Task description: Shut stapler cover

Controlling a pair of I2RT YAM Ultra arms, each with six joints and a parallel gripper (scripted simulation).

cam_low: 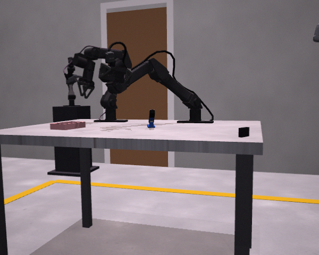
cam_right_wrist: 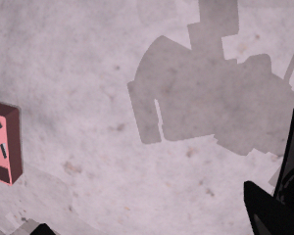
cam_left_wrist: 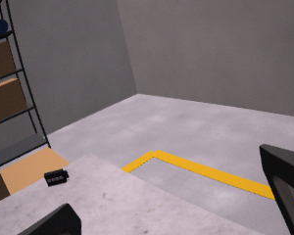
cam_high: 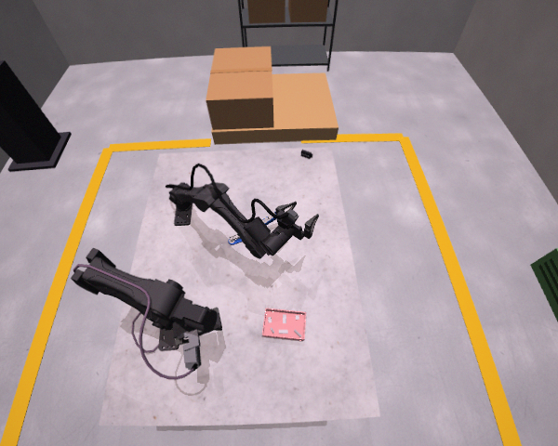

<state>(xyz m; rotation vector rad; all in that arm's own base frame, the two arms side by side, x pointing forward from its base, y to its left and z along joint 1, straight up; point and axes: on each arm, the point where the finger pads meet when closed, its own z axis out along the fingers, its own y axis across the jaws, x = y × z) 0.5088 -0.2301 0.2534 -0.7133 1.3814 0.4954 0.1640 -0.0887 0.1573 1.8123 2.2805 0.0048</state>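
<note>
The blue stapler (cam_high: pixel 232 242) (cam_low: pixel 150 126) stands on the table, partly hidden under the left arm in the top view. Its dark cover (cam_low: pixel 152 113) is raised in the exterior view. Whether a stick of staples is on its rail cannot be told. A pink tray (cam_high: pixel 265 324) (cam_low: pixel 67 126) holds several small grey pieces; its edge shows in the right wrist view (cam_right_wrist: pixel 16 147). My left gripper (cam_high: pixel 306 210) (cam_left_wrist: pixel 162 189) is open and empty, above the table beyond the stapler. My right gripper (cam_low: pixel 83 97) (cam_right_wrist: pixel 142 216) is open and empty, high above the table, away from the stapler.
A small black block (cam_high: pixel 306 153) (cam_low: pixel 243 132) (cam_left_wrist: pixel 56 177) lies near a table corner. The left arm's links hang over the stapler's middle. The tray stands apart from the stapler. Cardboard boxes (cam_high: pixel 241 112) stand on the floor beyond the table.
</note>
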